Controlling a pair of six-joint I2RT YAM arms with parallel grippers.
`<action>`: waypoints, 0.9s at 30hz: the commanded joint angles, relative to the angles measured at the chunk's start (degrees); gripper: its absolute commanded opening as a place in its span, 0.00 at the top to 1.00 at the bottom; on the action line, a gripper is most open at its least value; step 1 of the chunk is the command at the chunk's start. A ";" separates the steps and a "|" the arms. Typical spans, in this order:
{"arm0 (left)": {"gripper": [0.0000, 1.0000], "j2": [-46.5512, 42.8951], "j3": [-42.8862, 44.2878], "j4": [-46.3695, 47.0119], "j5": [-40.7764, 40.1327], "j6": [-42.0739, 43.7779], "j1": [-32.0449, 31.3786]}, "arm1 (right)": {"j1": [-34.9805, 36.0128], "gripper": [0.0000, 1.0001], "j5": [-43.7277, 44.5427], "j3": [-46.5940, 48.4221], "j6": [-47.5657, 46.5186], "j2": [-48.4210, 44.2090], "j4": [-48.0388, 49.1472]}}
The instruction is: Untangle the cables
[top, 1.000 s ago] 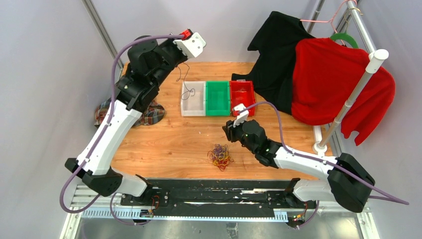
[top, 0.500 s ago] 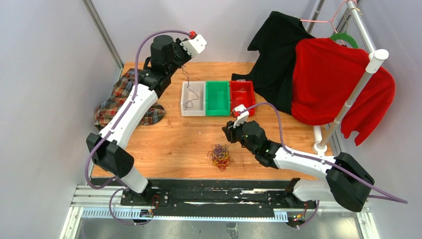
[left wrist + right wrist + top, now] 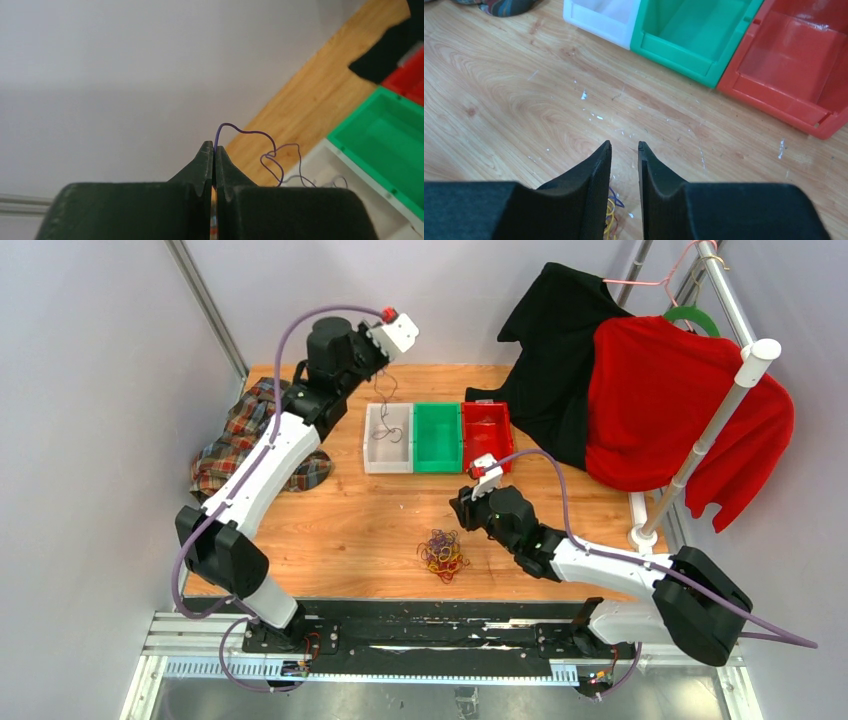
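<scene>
Left end effector point(image 3: 214, 150) pinches a purple cable point(image 3: 250, 133) trailing into the white bin point(image 3: 372, 440) — right end effector point(image 3: 624, 150), narrowly parted, above the tangle point(image 3: 442, 553).

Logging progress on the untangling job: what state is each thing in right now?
Left gripper: jaws shut on purple cable, raised.
Right gripper: jaws slightly apart, empty.
Purple cable: pinched at top, dangling into white bin.
Tangle: knotted, lying on table, untouched.
White bin: holds the cable's lower end.
Green bin: empty.
Red bin: looks empty.
</scene>
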 commanded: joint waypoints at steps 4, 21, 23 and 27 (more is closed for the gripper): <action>1.00 0.23 -12.21 -0.36 0.82 -0.60 -0.13 | -1.41 0.75 0.43 -2.10 1.36 -1.40 1.22; 1.00 13.14 -18.05 2.14 3.87 -8.16 -0.10 | -2.57 0.77 1.20 -1.75 1.77 -2.21 -0.07; 1.00 15.74 -18.17 4.37 3.26 -8.06 -0.10 | -3.01 0.77 1.00 -1.75 1.74 -2.37 -0.18; 1.00 20.65 -17.33 5.95 0.43 -7.51 -0.12 | -3.87 0.78 0.69 -1.67 1.95 -2.47 -0.52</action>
